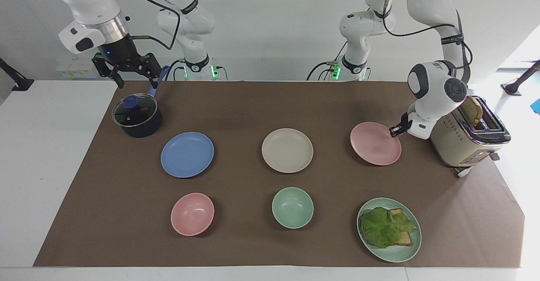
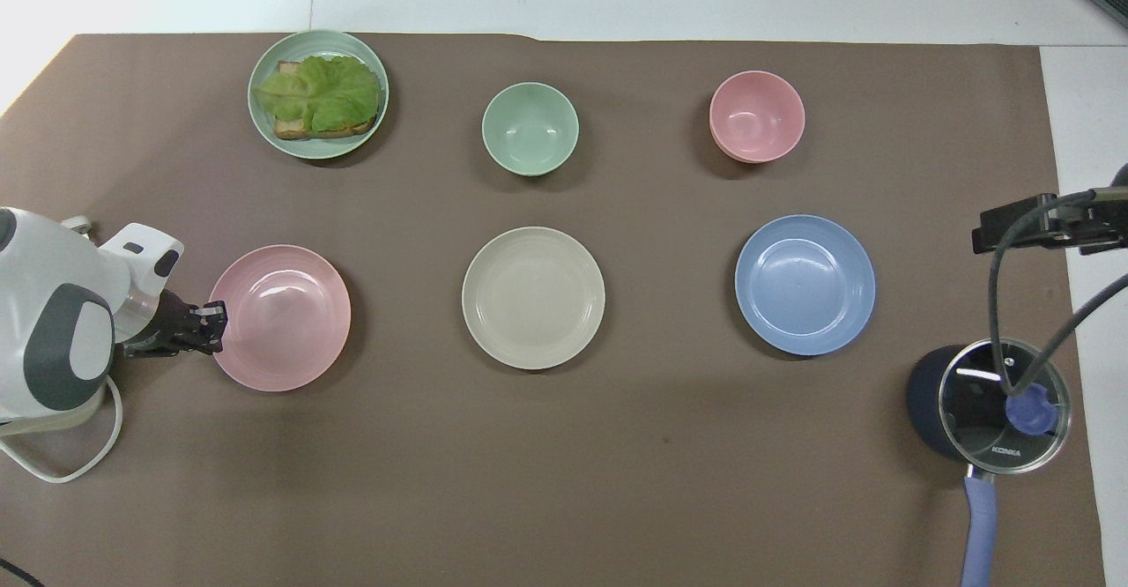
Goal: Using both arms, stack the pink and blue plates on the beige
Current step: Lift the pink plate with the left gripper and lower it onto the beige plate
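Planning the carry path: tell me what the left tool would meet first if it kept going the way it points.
The left tool is shut on the pink plate's rim and points almost straight down, with the table under the rim likely the first thing in line.

Both arms [image 1: 434, 2] have glossy white shells with dark grey joint caps and black cables clipped alongside. Black banded collars ring the links. Each base shows green indicator lights. Wrist flanges are bare metal.
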